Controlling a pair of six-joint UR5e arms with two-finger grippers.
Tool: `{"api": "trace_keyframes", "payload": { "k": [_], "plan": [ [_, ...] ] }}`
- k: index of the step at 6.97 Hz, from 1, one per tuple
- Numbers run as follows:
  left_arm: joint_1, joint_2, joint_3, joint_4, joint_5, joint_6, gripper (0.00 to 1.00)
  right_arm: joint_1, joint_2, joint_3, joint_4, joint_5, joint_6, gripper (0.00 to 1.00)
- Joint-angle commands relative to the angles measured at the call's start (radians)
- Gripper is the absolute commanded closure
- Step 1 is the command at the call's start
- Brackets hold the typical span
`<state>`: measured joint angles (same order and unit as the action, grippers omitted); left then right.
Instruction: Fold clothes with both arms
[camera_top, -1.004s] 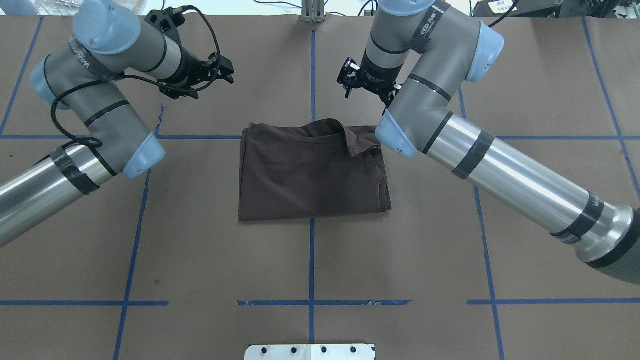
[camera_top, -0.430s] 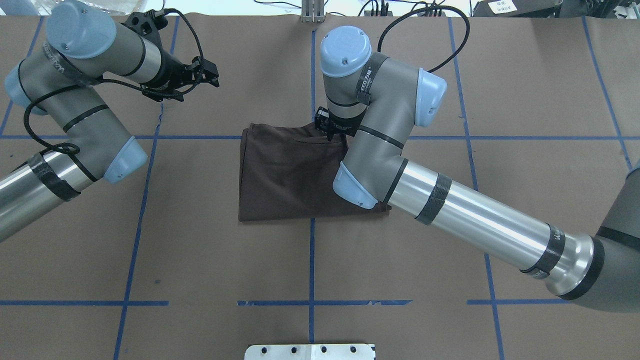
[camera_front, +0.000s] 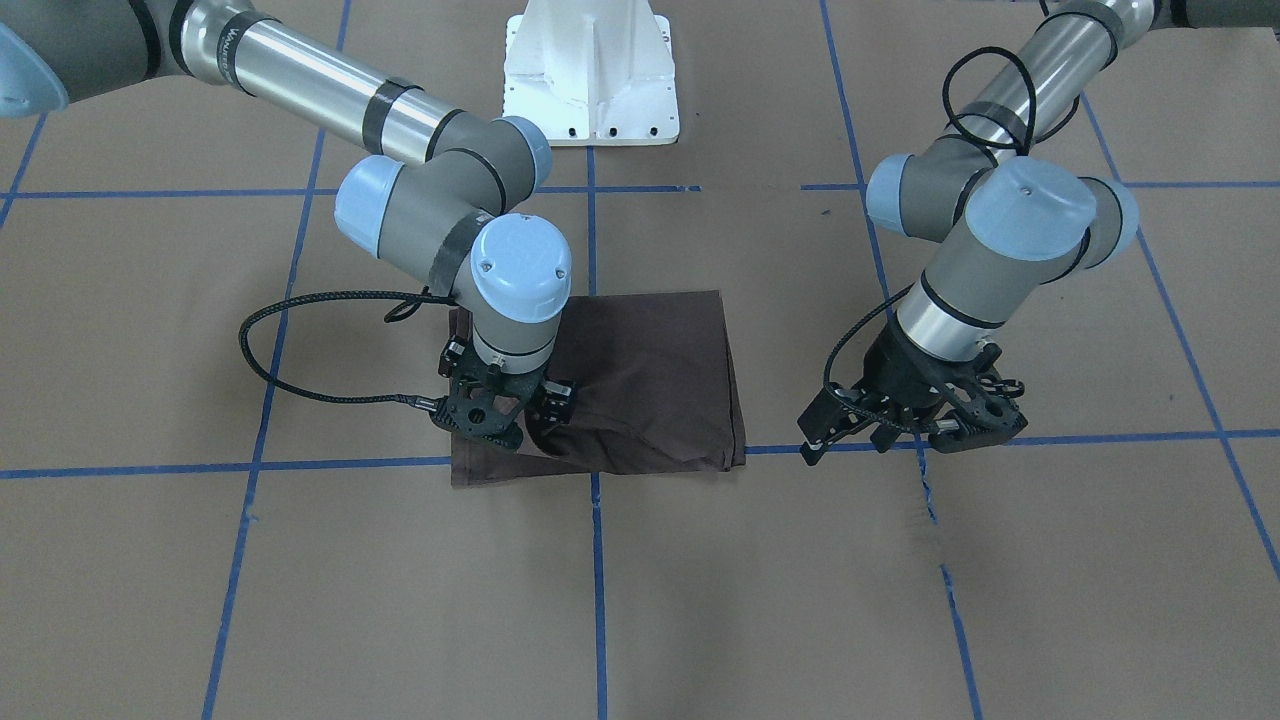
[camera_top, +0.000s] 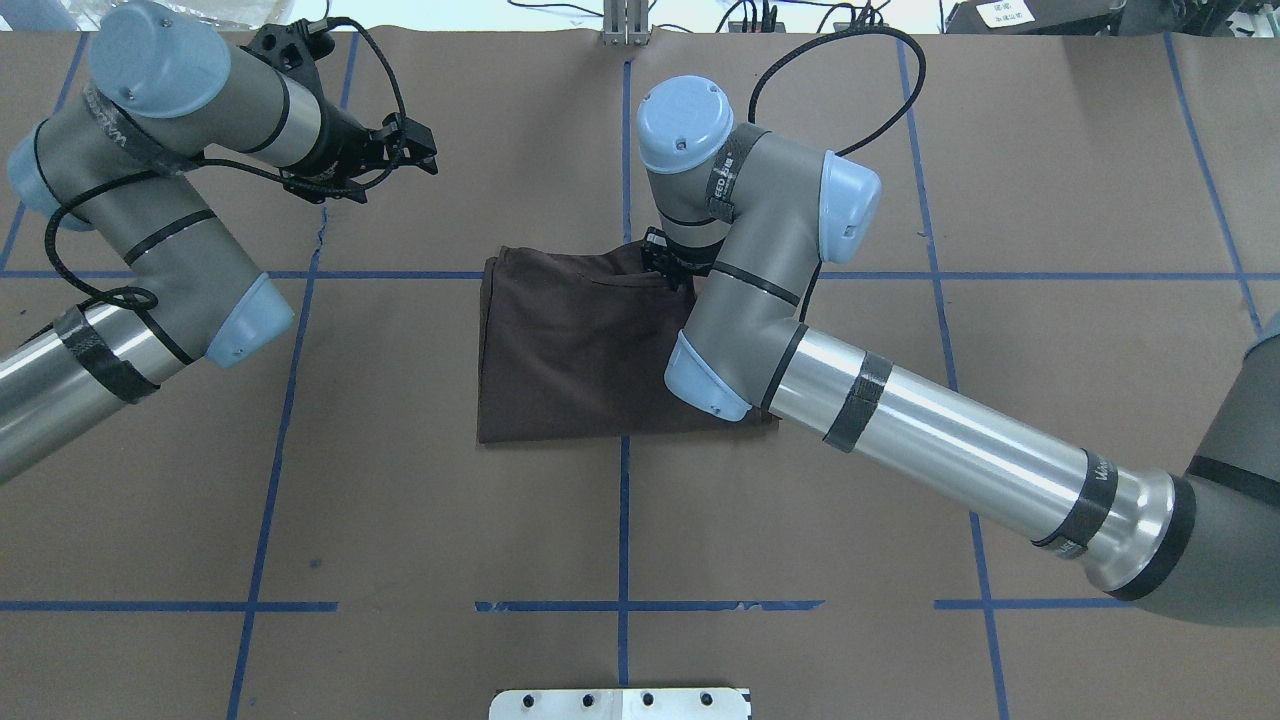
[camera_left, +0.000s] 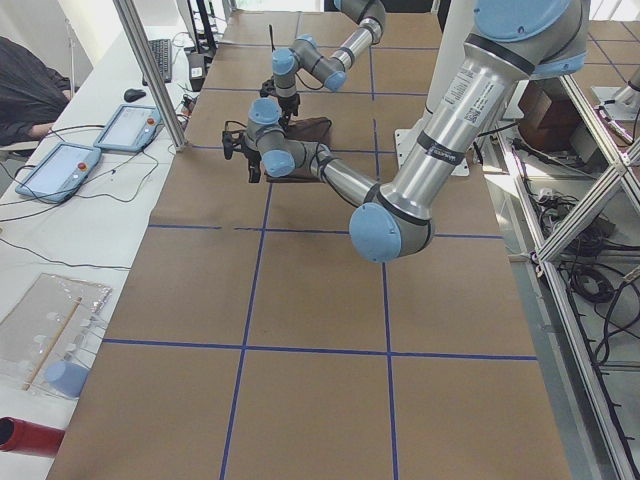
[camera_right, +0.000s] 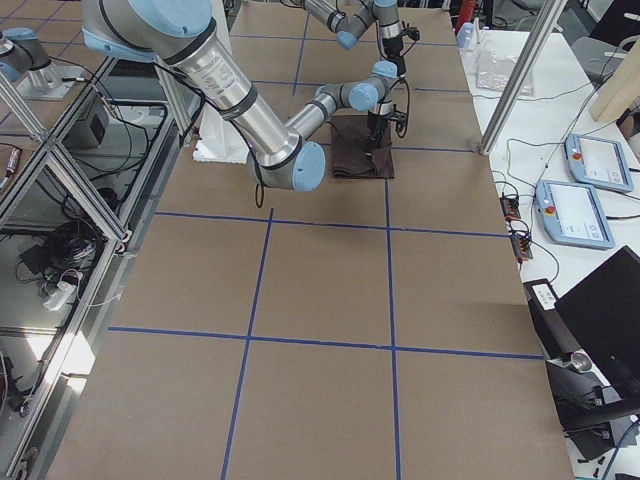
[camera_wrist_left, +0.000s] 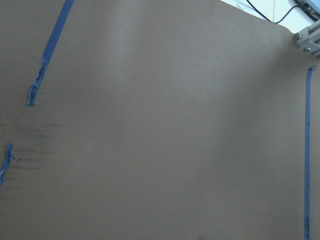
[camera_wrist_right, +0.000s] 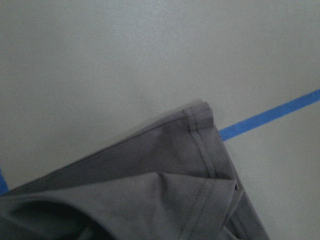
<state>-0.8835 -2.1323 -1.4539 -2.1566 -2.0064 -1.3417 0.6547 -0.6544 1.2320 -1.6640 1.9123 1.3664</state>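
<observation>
The folded T-shirt (camera_top: 570, 350) lies beneath the right gripper (camera_front: 520, 425), whose jaws stand apart astride a raised cloth fold; pinching several layers could drag the stack askew. Left gripper (camera_top: 425, 150), spread, hovers well aside.

brown paper (camera_top: 450, 520) covers the table, crossed by a grid of blue tape (camera_top: 622, 520). a torn strip (camera_top: 322, 228) lies at 10 o'clock in the overhead view. a white pedestal (camera_front: 590, 80) stands at 12 o'clock in the front view. in the left view a white bench (camera_left: 110, 215) holds a tablet (camera_left: 55, 168) at 9 o'clock, a keyboard (camera_left: 160, 58) and mouse (camera_left: 134, 95) at 11, a clear bag (camera_left: 50, 325) at 8 and a red tube (camera_left: 25, 438) at 7. a dark sleeve (camera_left: 25, 95) shows at 10.
</observation>
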Motion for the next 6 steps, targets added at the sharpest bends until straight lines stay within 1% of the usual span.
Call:
{"api": "trace_keyframes", "payload": {
  "k": [1,2,3,4,5,6],
  "plan": [
    [0.000,0.002,-0.003,0.000,0.000,-0.001,0.00,0.070,-0.020,-0.043,-0.003,-0.016,-0.135,0.00],
    [0.000,0.002,-0.011,0.001,-0.002,-0.001,0.00,0.119,-0.062,-0.045,-0.003,-0.042,-0.229,0.00],
    [0.000,0.002,-0.016,0.001,-0.002,-0.001,0.00,0.175,-0.080,-0.043,-0.006,-0.042,-0.328,0.00],
    [-0.003,0.002,-0.017,0.001,-0.023,0.001,0.00,0.234,-0.093,-0.037,-0.007,-0.032,-0.411,0.00],
    [-0.038,0.030,-0.054,0.004,-0.034,0.015,0.00,0.284,-0.106,-0.022,-0.003,-0.010,-0.491,0.00],
    [-0.111,0.123,-0.136,0.017,-0.084,0.200,0.00,0.372,-0.161,0.030,0.000,0.070,-0.597,0.00]
  ]
}}
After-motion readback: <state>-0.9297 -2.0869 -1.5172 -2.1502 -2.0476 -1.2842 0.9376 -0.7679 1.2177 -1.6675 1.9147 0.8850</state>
